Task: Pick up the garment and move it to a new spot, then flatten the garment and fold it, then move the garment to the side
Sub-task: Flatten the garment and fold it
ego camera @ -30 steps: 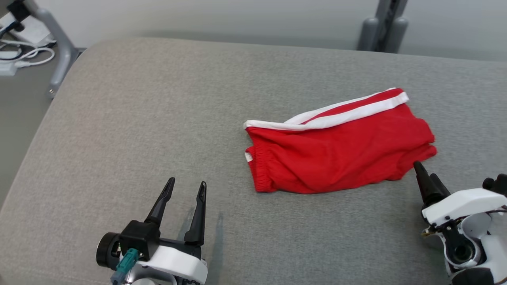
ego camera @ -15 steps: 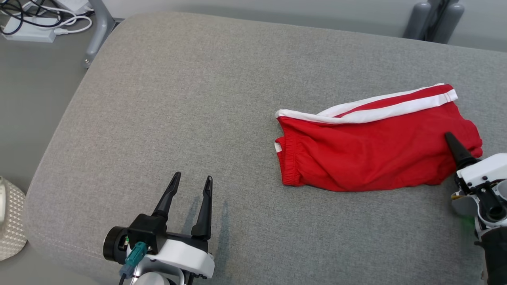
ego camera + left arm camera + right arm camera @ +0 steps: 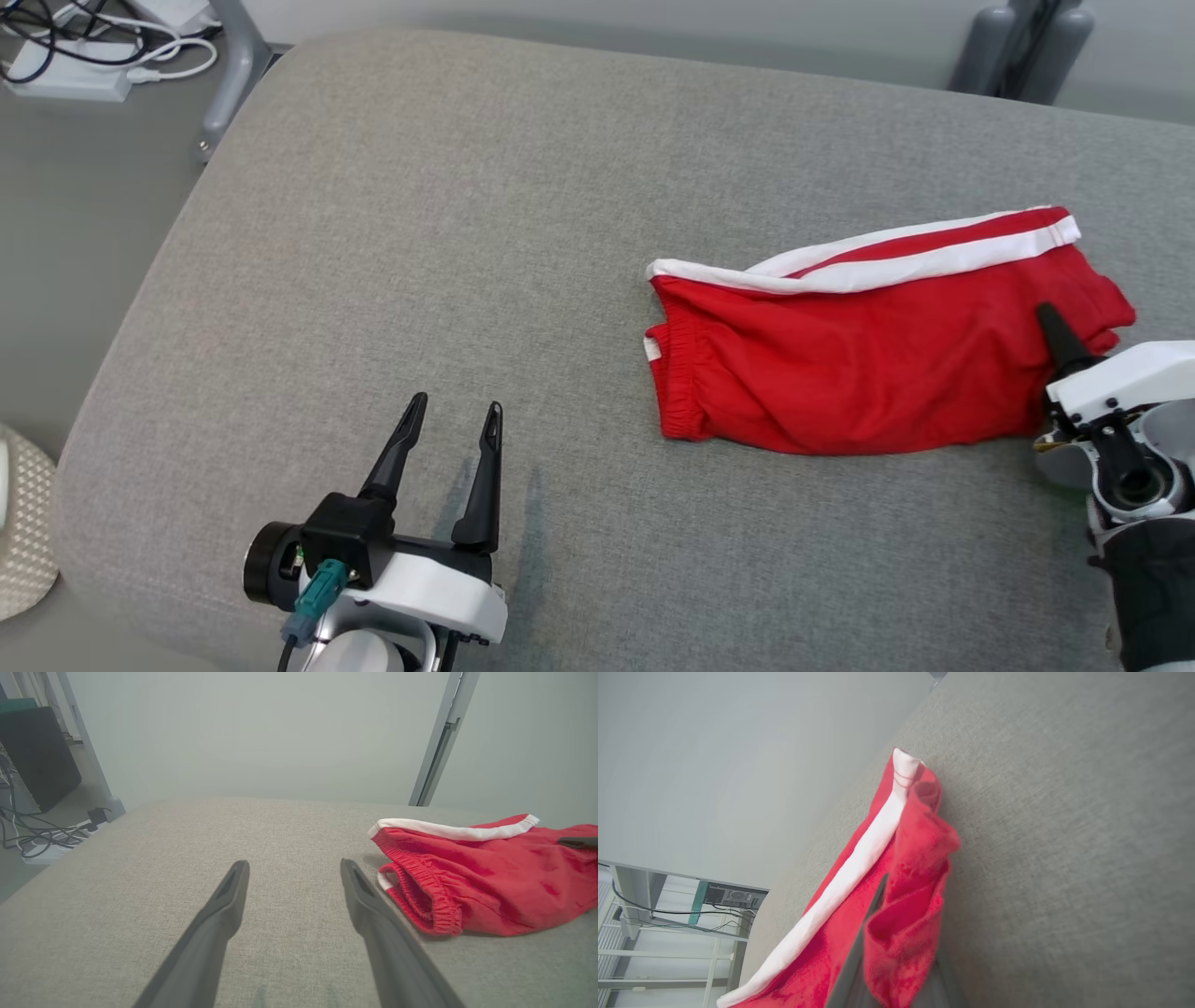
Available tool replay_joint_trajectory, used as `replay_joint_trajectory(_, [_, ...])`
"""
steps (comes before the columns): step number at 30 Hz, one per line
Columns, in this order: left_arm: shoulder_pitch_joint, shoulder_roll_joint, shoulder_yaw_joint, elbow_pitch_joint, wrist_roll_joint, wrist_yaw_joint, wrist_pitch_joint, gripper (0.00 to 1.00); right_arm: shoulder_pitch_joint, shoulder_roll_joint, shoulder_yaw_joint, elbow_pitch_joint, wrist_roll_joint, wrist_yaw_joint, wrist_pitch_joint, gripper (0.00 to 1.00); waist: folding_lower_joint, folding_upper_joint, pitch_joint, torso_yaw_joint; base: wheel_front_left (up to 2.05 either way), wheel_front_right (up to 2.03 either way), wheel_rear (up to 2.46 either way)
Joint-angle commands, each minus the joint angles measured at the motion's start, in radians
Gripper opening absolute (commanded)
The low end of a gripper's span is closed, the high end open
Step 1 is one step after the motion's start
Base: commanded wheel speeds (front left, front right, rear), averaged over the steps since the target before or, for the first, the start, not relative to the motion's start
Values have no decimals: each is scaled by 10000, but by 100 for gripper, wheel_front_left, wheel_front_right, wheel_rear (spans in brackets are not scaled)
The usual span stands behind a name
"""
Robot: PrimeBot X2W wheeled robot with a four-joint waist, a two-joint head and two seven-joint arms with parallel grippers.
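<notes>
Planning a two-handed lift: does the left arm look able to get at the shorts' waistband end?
Probably yes: bare grey cushion lies between its open jaws and the shorts' waistband, with nothing in the way.

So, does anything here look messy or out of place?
Nothing is spilled or damaged. The red shorts with white stripes lie rumpled and doubled over on the grey fabric surface, and the right gripper is pinching a bunched fold at their edge.

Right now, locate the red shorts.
Head view: red shorts lie right of centre on the grey cushion, their right end pinched by the right gripper.
</notes>
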Motion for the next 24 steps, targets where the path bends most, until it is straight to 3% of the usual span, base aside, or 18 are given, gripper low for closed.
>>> replay_joint_trajectory(1, [-59,29,83,12,70,27,-54,100,290,181,154,-227,226,-5,-44,0,0,0,-190,-192,0,0,0])
replay_joint_trajectory(8, [177,30,235,-50,211,-50,-54,100,1065,258,367,-1937,809,-4,-326,0,0,0,-687,-782,0,0,0])
replay_joint_trajectory(24, [543,33,423,-26,219,-4,-55,100,2471,599,-72,-2306,520,-4,-241,0,0,0,-1384,-1471,0,0,0])
